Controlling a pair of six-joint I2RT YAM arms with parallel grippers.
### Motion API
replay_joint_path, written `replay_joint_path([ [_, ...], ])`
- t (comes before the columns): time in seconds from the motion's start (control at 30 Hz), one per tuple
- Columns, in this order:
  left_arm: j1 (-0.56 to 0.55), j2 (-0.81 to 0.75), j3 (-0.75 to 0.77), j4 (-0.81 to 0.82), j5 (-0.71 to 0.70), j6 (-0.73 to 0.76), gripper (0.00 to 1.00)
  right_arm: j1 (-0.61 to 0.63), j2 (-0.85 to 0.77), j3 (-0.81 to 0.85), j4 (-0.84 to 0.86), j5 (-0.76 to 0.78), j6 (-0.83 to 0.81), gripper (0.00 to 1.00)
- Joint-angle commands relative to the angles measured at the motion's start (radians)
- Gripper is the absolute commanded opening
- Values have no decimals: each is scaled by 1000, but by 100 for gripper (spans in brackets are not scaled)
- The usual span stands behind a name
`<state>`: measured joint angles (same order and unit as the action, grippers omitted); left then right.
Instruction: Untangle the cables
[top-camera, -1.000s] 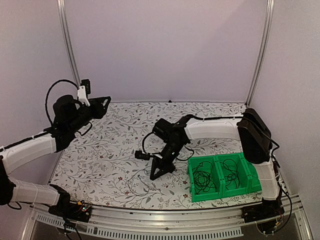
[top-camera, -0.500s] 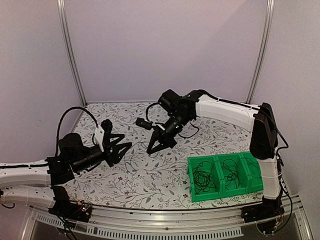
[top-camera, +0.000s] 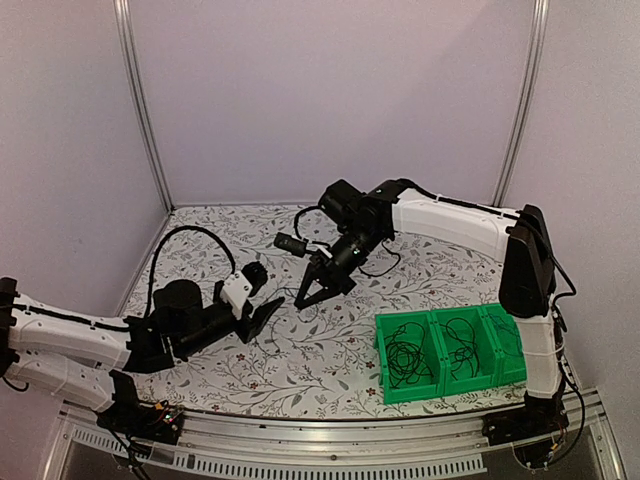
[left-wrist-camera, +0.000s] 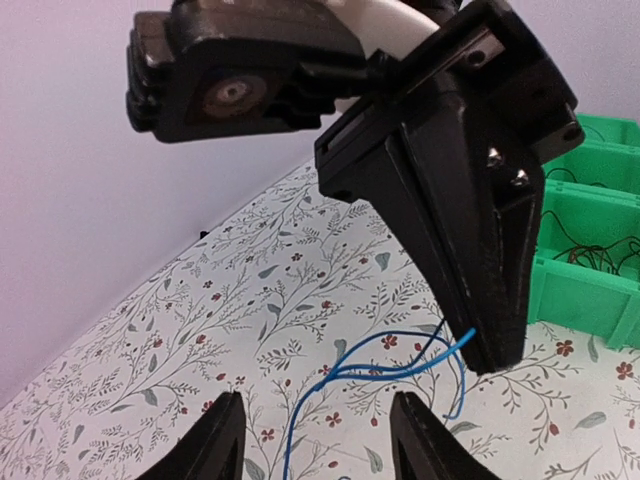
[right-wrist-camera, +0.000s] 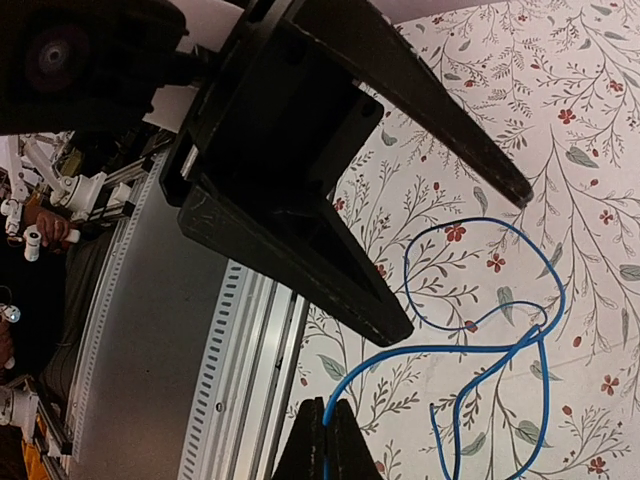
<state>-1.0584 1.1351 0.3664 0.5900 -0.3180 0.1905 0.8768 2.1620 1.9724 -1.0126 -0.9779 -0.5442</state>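
Note:
A thin blue cable (right-wrist-camera: 480, 345) hangs in loops just above the patterned table. My right gripper (right-wrist-camera: 325, 440) is shut on one end of it. In the top view the right gripper (top-camera: 303, 298) points down and left over the table's middle. My left gripper (top-camera: 270, 312) faces it from the left, close by, and is open. Through the left wrist view the blue cable (left-wrist-camera: 400, 365) dangles from the right gripper (left-wrist-camera: 490, 345), just ahead of my open left gripper (left-wrist-camera: 320, 440), which touches nothing. Black cables (top-camera: 405, 360) lie coiled in the green bins.
Green bins (top-camera: 450, 388) stand joined in a row at the table's front right, also seen in the left wrist view as green bins (left-wrist-camera: 590, 290). The table's metal front rail (right-wrist-camera: 250, 350) runs along its near edge.
The left arm swung down from high at the left to the table's middle and its jaws opened wider. The right gripper moved up, away from the bins, staying shut.

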Motion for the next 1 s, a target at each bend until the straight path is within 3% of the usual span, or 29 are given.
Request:
replay_joint_path([
  [0.0,-11,19,38,87,-48,28,49,1,12,23,-14,-35,10,0],
  [0.47,-10,126,84,141,26,72,46,1,18,29,0,-61,26,0],
  [0.97,-12,11,36,17,1,60,47,-45,32,24,6,-50,20,0],
])
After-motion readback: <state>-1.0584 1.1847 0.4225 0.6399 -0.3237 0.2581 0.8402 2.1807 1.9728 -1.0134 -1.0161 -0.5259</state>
